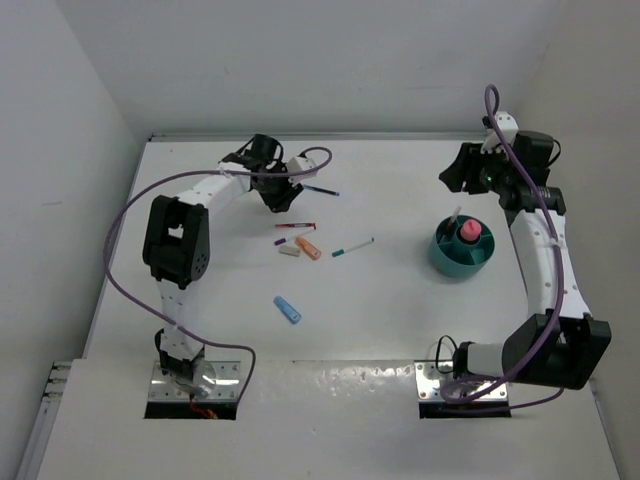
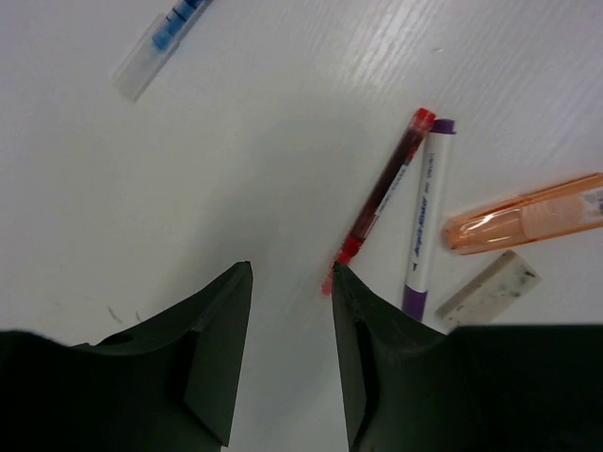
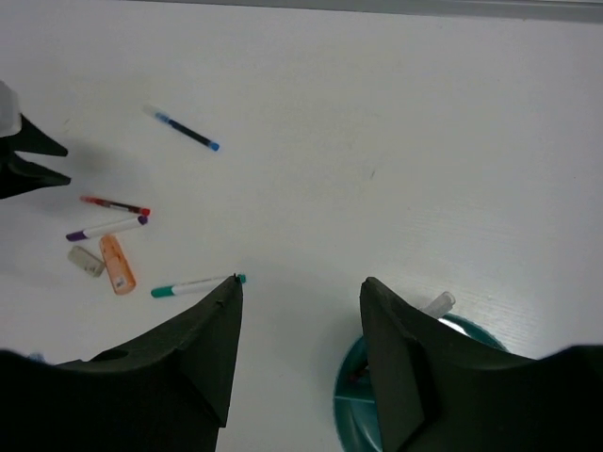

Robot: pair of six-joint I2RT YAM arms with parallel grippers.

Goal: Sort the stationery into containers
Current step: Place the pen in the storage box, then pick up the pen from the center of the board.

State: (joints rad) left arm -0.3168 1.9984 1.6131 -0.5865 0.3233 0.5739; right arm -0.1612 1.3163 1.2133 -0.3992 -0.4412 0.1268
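1. Center-right of the top view: teal organiser cup (image 1: 445,258) stands upright on the table (image 1: 400,330). A pink marker (image 1: 468,231) stands in one compartment. A pale stick-like item (image 1: 456,215) pokes out at the far side; can't tell which compartment.
2. Middle of the top view, loose cluster flat on the table: red pen (image 1: 296,226), with a purple-capped white pen (image 1: 285,240) just beside it. Below them sit the beige eraser (image 1: 289,251) and orange stick (image 1: 308,248), just beside each other.
3. Teal pen (image 1: 352,247) lies right of the cluster, between it and the cup, apart from both.
4. Blue pen (image 1: 322,189) lies above the cluster toward the upper centre. Blue stick (image 1: 288,309) lies alone below the cluster, well apart.
5. Upper centre of the top view: left gripper (image 2: 290,311) sits close over the table, jaws moderately parted with nothing between them. In the left wrist view the red pen's tip lies just beside one fingertip at lower centre, outside the gap.
6. Upper right of the top view: right gripper (image 3: 300,320) is above the cup, jaws about half open and holding nothing. The cup rim shows at the bottom of the right wrist view, partly hidden behind one finger.
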